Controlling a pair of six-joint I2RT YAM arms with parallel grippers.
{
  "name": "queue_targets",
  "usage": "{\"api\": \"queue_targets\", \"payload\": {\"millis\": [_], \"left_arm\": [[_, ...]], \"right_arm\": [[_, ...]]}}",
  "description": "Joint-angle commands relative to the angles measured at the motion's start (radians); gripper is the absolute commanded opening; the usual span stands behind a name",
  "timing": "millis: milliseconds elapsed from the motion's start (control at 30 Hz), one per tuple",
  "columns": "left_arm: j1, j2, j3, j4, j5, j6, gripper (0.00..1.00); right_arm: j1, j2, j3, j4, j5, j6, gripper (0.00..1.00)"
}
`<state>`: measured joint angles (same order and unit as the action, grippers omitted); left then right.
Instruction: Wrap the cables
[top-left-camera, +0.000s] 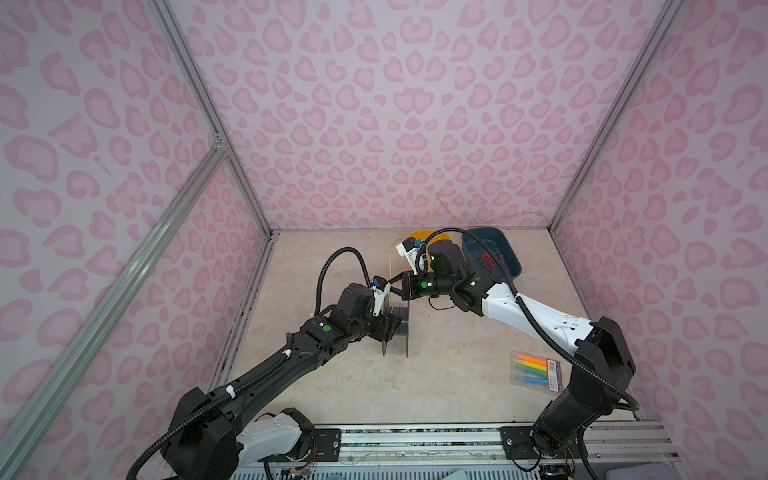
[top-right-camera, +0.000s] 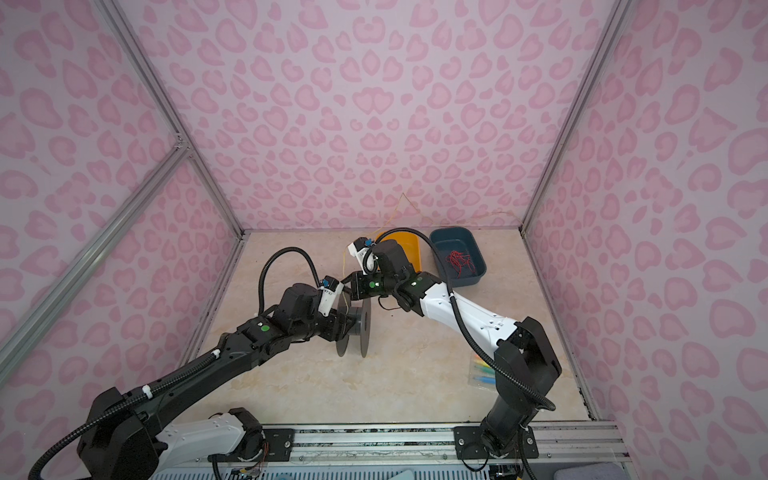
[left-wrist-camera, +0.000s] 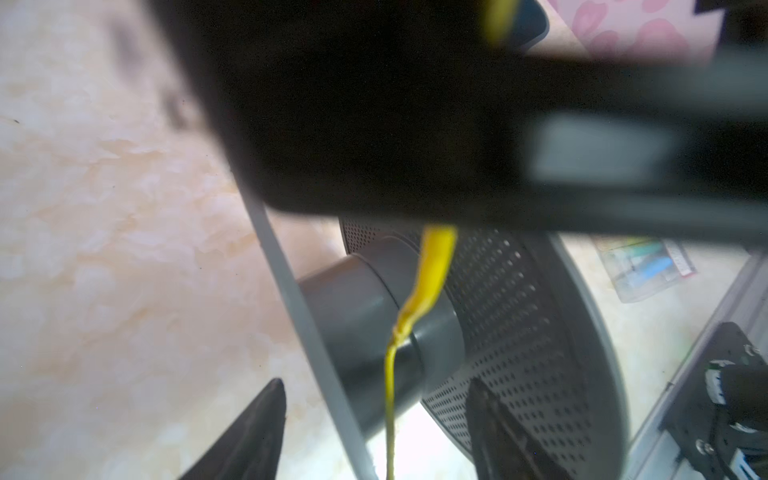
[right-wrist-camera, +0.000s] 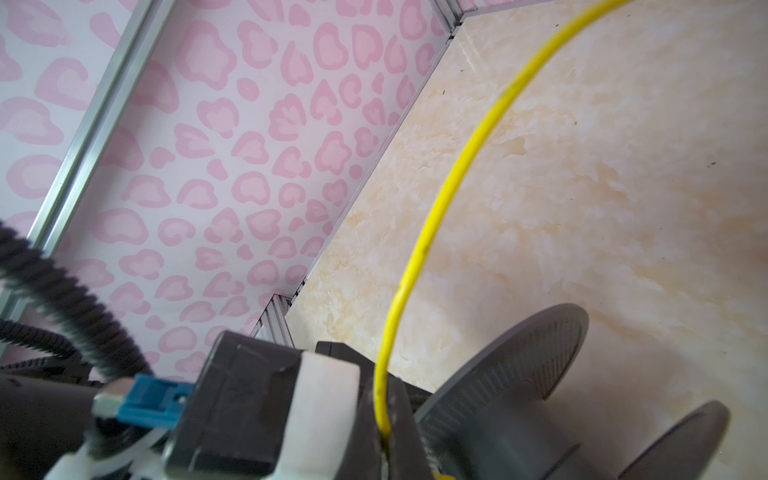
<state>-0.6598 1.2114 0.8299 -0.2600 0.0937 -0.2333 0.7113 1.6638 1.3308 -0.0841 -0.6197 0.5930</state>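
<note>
Wrap barely begun | right gripper (right-wrist-camera: 384, 436) pinched shut on yellow wire (right-wrist-camera: 436, 199), centre of both top views, slack rising upward | left gripper (left-wrist-camera: 376, 386) spread open astride grey spool (top-right-camera: 354, 328) | one strand crosses hub, no turns seen, winding all left

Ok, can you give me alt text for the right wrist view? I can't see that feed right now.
The right gripper is shut on a thin yellow wire, which curves away in a long arc over the marble table. A grey spool stands close beside the gripper, and a pink patterned wall fills the upper left of the view.
</note>
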Motion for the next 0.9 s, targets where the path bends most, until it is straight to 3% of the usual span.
{"api": "queue_targets", "payload": {"millis": [0,200,533,867], "left_arm": [[-0.012,0.016,0.018,0.021,-0.074,0.015,0.67],[-0.012,0.007,0.023,0.025,-0.106,0.016,0.56],[-0.012,0.011,0.007,0.045,-0.129,-0.003,0.47],[-0.013,0.014,0.026,0.022,-0.158,-0.003,0.23]], "right_arm": [[-0.007,0.005,-0.017,0.086,-0.063,0.040,0.00],[-0.009,0.006,-0.041,0.096,-0.071,0.039,0.00],[-0.011,0.017,-0.059,0.122,-0.104,0.061,0.00],[-0.018,0.017,-0.083,0.161,-0.120,0.086,0.00]]}}
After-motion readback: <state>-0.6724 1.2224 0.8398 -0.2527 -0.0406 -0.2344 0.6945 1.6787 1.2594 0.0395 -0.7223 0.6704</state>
